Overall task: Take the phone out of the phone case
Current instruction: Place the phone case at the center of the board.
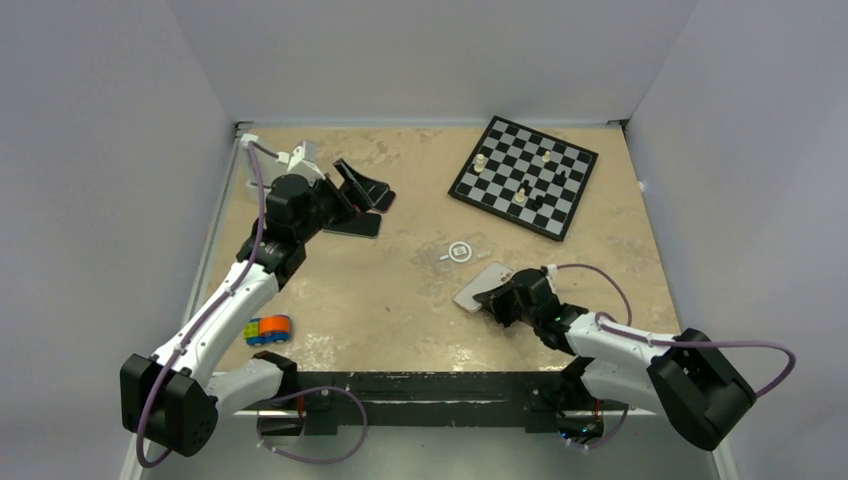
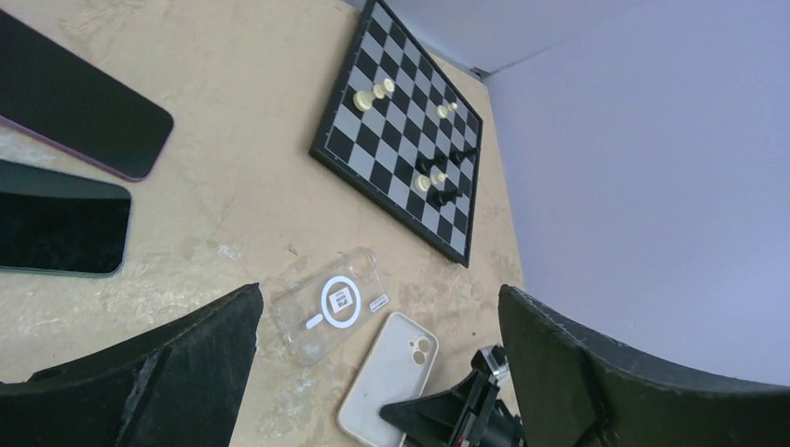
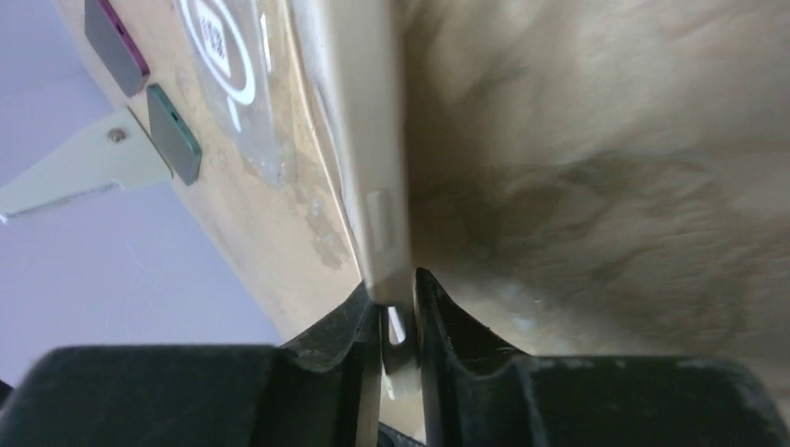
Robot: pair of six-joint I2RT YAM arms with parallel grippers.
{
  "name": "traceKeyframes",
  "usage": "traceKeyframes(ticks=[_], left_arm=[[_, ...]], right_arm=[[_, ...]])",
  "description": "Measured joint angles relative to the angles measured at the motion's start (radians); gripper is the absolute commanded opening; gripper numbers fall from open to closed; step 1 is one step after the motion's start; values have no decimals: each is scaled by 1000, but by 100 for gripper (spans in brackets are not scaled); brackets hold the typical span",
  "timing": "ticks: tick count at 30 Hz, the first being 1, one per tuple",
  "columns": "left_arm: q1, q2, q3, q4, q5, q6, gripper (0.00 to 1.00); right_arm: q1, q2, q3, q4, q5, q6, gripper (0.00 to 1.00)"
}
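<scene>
The phone case [image 2: 326, 303], a clear shell with a white ring mark, lies flat near the table's middle [image 1: 460, 251] with the table showing through it. Two black-screened phones lie far left: one purple-rimmed [image 2: 74, 93], one green-rimmed [image 2: 56, 228]. I cannot tell which of them is the task's phone. My left gripper [image 2: 380, 296] hangs wide open above that area [image 1: 362, 190], holding nothing. A cream-backed cased phone [image 2: 387, 372] lies face down beside the clear shell. My right gripper [image 3: 396, 284] is pinched on the near end of the cream one [image 3: 373, 140].
A chessboard [image 1: 525, 178] with a few pieces sits at the back right. A small blue and orange toy car [image 1: 268, 329] lies near the left arm's forearm. Walls close the table on the left, back and right.
</scene>
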Motion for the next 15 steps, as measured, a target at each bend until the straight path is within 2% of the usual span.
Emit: traceKeyframes(ticks=[7, 9, 15], left_arm=[[-5, 0, 0, 21, 90, 51, 100], [-5, 0, 0, 21, 101, 61, 100], [-5, 0, 0, 21, 116, 84, 100]], right_arm=[[3, 108, 97, 33, -85, -91, 73], [7, 145, 116, 81, -128, -127, 79], [13, 225, 182, 167, -239, -246, 85]])
